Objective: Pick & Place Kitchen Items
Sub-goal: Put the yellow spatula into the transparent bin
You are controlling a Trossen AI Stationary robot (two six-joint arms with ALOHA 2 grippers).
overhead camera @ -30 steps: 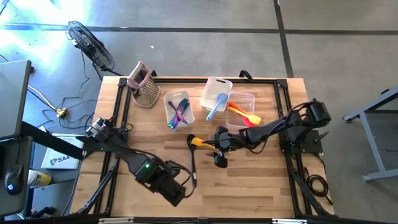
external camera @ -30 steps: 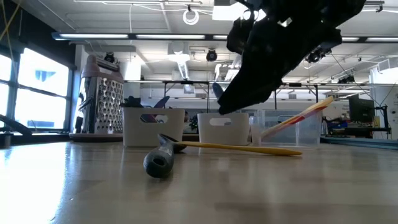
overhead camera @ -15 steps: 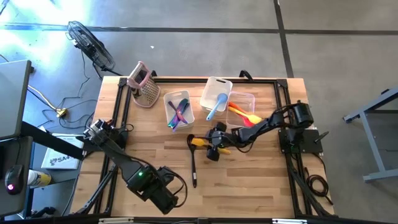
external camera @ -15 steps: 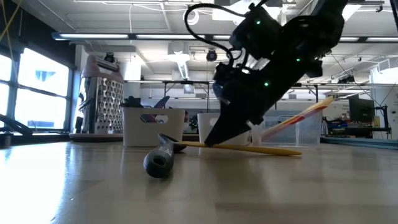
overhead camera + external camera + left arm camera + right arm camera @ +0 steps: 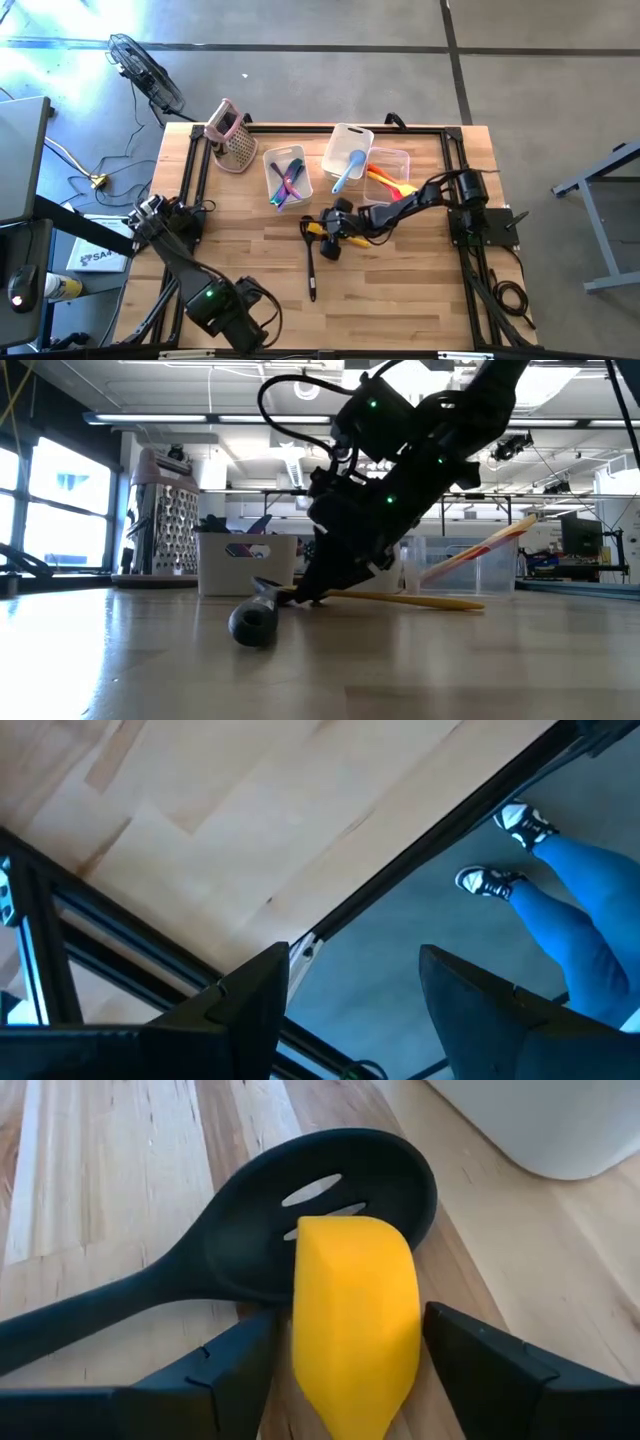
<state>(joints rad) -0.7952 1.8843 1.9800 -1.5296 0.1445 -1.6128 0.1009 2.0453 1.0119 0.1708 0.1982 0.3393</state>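
The right claw (image 5: pixel 327 232) is low over the middle of the bench (image 5: pixel 400 300), and its two fingers stand apart, one on each side of the head of the yellow spatula (image 5: pixel 355 1312), not yet pressing it. In my judgement it is placed so because the next step is to close on this yellow head and lift it. The yellow spatula lies with its head on the bowl of the black slotted spoon (image 5: pixel 250 1240), so the two touch, and the claw must take only the upper one; if the fingers go too deep they may catch the black spoon also. The handle of the black slotted spoon runs toward the near edge of the bench, away from the tubs. Behind these two stand three tubs in a row: the white tub (image 5: pixel 287 178) with purple and dark utensils in it, the other white tub (image 5: pixel 346 139) with a blue spoon (image 5: pixel 348 172), and the clear tub (image 5: pixel 398 156) with orange and red utensils (image 5: pixel 392 182). I think the sorting is well advanced, only these two pieces are loose. The left claw (image 5: pixel 350 1010) waits above the near left part of the bench, fingers apart and holding nothing; a person's legs in blue show on the floor beyond the bench. The grater (image 5: pixel 232 135) stands at the far left corner
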